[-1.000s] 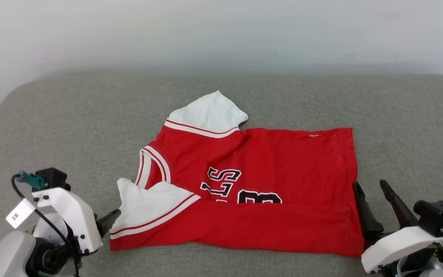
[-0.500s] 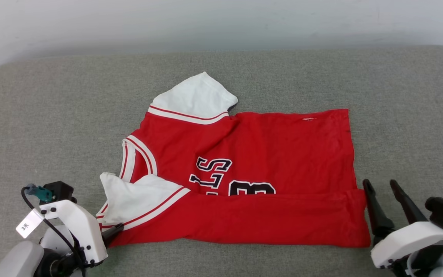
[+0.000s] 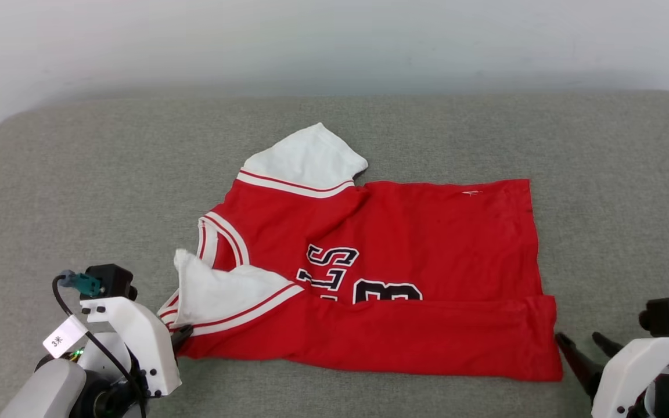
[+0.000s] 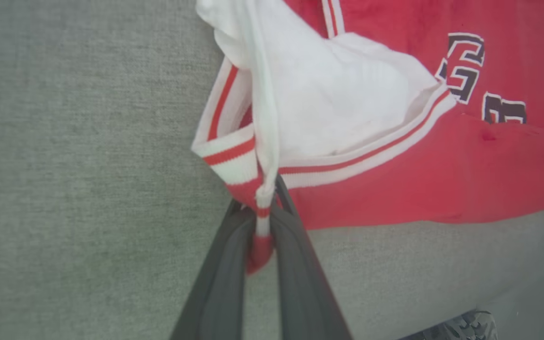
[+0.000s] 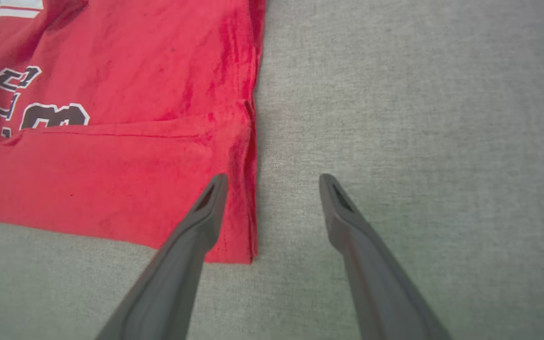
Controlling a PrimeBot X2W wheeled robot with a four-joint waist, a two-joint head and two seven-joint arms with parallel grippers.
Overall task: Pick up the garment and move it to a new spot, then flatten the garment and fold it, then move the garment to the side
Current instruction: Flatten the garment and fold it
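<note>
Left gripper [image 4: 259, 208] pinched shut on garment [image 3: 404, 232] at striped sleeve cuff. Jersey lies part-folded, ctr of grey cushion [image 3: 79, 186]. Right gripper [image 5: 274, 182] jaws wide, nothing held, one finger over hem corner.

The garment [image 3: 427, 232] is red and white, the cushion [image 3: 79, 174] grey.

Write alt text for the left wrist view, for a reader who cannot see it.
The left gripper has its dark jaws shut on the striped sleeve trim of a red jersey, pinching a fold of white sleeve. The jersey's body, with dark white-outlined letters, spreads to the upper right over a grey fabric surface.
</note>
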